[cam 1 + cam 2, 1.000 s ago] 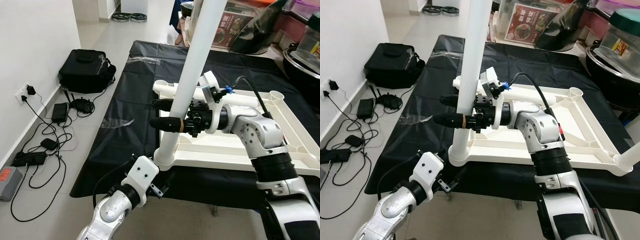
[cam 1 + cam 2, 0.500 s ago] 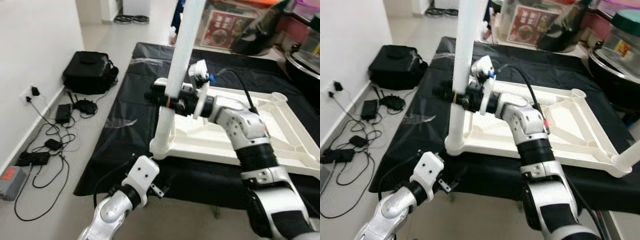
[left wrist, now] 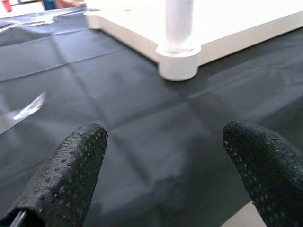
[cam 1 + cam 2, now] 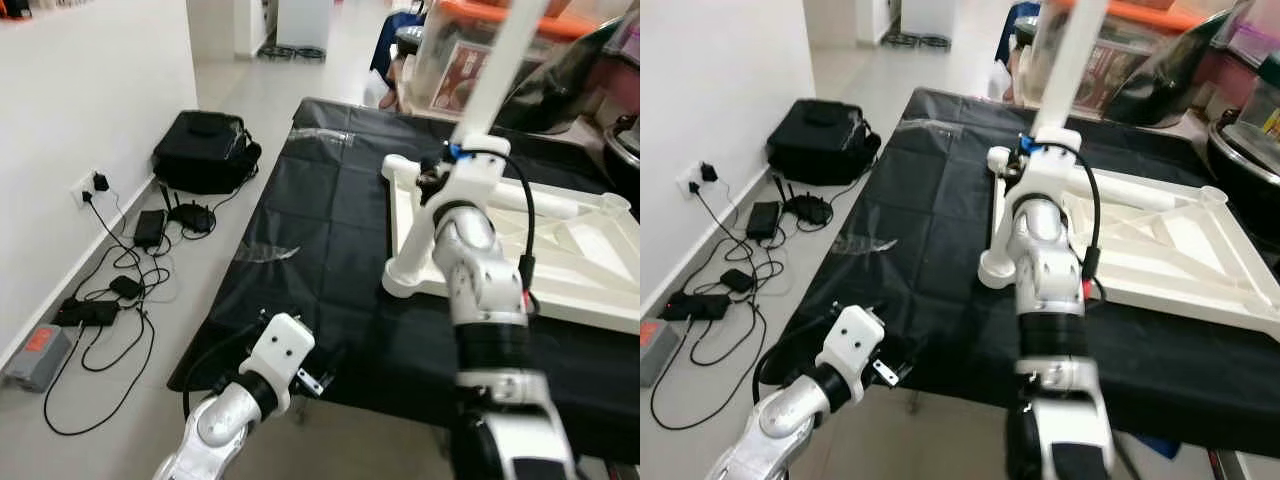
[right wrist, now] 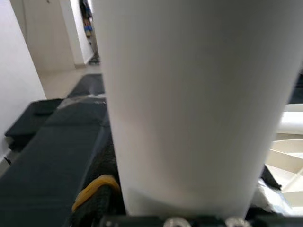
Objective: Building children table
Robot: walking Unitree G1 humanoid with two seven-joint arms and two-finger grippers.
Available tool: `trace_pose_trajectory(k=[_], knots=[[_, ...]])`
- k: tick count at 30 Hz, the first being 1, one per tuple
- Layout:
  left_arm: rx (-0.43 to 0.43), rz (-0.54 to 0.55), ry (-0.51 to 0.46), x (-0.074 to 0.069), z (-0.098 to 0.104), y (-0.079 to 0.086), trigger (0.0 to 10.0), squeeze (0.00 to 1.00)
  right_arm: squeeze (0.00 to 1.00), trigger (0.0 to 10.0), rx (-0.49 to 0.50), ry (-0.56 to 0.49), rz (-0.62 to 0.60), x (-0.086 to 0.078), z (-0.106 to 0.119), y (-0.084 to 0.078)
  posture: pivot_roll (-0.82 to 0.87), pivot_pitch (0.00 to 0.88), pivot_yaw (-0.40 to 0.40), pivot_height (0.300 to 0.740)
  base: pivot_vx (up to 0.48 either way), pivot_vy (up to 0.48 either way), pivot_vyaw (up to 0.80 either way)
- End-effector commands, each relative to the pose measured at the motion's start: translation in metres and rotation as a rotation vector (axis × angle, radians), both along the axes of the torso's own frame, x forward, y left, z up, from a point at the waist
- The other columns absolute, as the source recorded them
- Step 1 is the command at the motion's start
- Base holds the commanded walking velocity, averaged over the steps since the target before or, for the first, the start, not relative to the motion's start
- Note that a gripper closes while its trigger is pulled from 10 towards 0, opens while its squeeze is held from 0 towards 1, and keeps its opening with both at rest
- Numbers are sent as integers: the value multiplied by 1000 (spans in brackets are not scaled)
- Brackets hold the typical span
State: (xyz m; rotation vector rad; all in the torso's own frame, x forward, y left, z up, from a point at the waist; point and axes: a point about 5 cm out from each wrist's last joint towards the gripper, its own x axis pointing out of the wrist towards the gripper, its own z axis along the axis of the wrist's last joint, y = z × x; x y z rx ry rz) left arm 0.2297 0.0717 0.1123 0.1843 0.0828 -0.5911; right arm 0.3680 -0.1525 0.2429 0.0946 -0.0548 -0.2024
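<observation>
Fingers of the right gripper point(image 5: 142, 208) clasp the white table leg point(image 5: 189, 94), standing in the near corner socket.

Left gripper point(image 3: 165, 161) hangs spread wide, short of the upturned tabletop point(image 4: 560, 290) beyond them; the near right corner socket also holds a leg.

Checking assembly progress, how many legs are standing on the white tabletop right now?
2: one white leg stands in the tabletop's near left corner socket, at the right claw. Another stands in the near right corner socket.
</observation>
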Motion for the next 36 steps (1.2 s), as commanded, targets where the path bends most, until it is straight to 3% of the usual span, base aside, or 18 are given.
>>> trace_pose_trajectory(k=[1,2,3,6,7,8,10,13,15,16,19,20,21,22,23,26,35,36], knots=[[7,-12,19,-2,-4,-2,10000,0,0,10000,81,88,123,3,-16,24,118,57,-109,740,0,0,0],[7,-12,19,-2,-4,-2,10000,0,0,10000,81,88,123,3,-16,24,118,57,-109,740,0,0,0],[7,-13,20,-2,-4,-2,10000,0,0,10000,151,81,250,5,-15,44,118,55,-111,740,0,0,0],[6,-13,19,-2,-4,-3,10000,0,0,10000,186,61,335,6,-13,56,119,57,-114,740,0,0,0],[4,-12,20,-2,-4,-3,10000,0,1000,10000,203,39,402,7,-10,62,119,58,-116,740,0,0,0],[4,-12,20,-2,-4,-3,10000,0,1000,10000,203,39,402,7,-10,62,119,58,-116,740,0,0,0],[3,-10,19,-1,-4,-3,10000,0,1000,10000,251,6,586,7,-1,70,118,57,-115,740,0,0,0],[3,-10,19,-1,-4,-3,10000,0,1000,10000,251,6,586,7,-1,70,118,57,-115,740,0,0,0],[2,-9,20,-1,-4,-3,10000,0,1000,10000,280,1,692,5,4,73,116,57,-114,740,0,0,0],[1,-9,20,-1,-4,-3,10000,0,1000,10000,249,-26,905,-3,12,67,117,59,-113,740,0,0,0],[1,-9,20,-1,-4,-3,10000,0,1000,10000,249,-26,905,-3,12,67,117,59,-113,740,0,0,0],[1,-8,20,-1,-4,-3,10000,0,1000,10000,206,-44,1068,-11,17,59,117,59,-114,740,0,0,0],[1,-8,20,-1,-4,-2,10000,0,757,10000,152,-61,1326,-29,19,48,120,61,-117,740,0,0,0],[1,-8,20,-1,-4,-2,10000,0,757,10000,152,-61,1326,-29,19,48,120,61,-117,740,0,0,0],[1,-7,19,0,-4,-2,10000,0,0,10000,116,-65,1527,-46,20,39,120,61,-117,740,0,0,0],[3,-4,16,0,-3,-2,10000,0,0,10000,111,-38,1679,-57,17,30,124,67,-115,740,0,0,0],[4,0,13,0,-3,-1,10000,0,0,10000,10,-8,1657,-45,10,31,127,72,-117,740,0,0,0],[4,1,13,0,-3,-1,10000,0,0,2824,-19,0,1644,-42,9,31,128,73,-119,740,0,0,0]])
